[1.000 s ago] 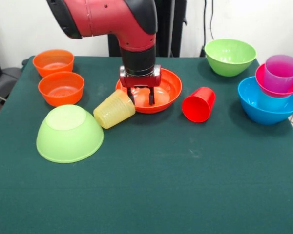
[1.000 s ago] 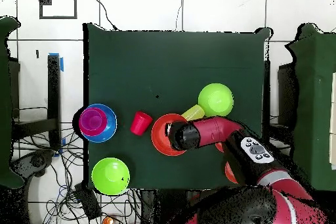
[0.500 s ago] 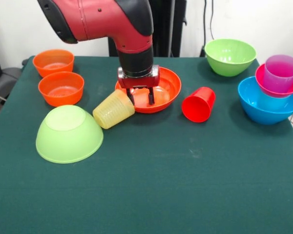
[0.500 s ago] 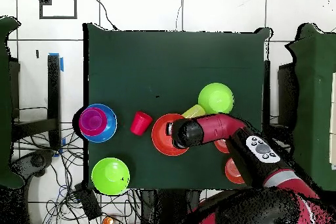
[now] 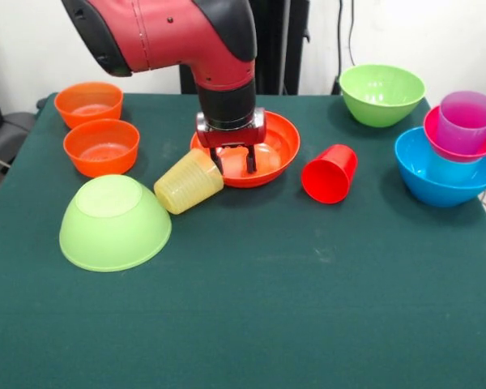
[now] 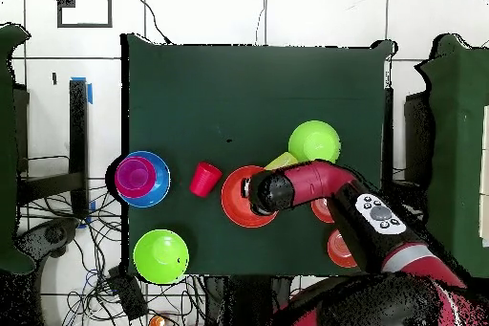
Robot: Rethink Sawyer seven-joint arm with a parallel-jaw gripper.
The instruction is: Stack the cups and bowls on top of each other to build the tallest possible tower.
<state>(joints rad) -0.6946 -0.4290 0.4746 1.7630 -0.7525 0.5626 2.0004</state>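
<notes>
My gripper [image 5: 233,161] hangs open over the wide orange bowl [image 5: 269,149], fingertips down inside its near-left part with nothing between them. A yellow cup [image 5: 189,181] lies on its side against that bowl's left rim, and a red cup [image 5: 330,173] lies on its side to the right. One lime green bowl [image 5: 113,220] sits upside down at front left. Another lime green bowl [image 5: 381,93] stands upright at the back right. At the right edge a blue bowl [image 5: 445,182] holds a light blue cup [image 5: 449,168], a magenta bowl [image 5: 462,142] and a purple cup [image 5: 466,120].
Two small orange bowls [image 5: 88,102] [image 5: 102,146] stand upright at the back left. In the overhead view the arm [image 6: 306,186] covers the gripper and part of the wide orange bowl [image 6: 234,198]; the red cup [image 6: 203,178] and blue bowl [image 6: 158,191] lie to its left.
The upper arm has swung slightly sideways. The gripper has stayed over the wide orange bowl, at the same height. No cup or bowl has moved.
</notes>
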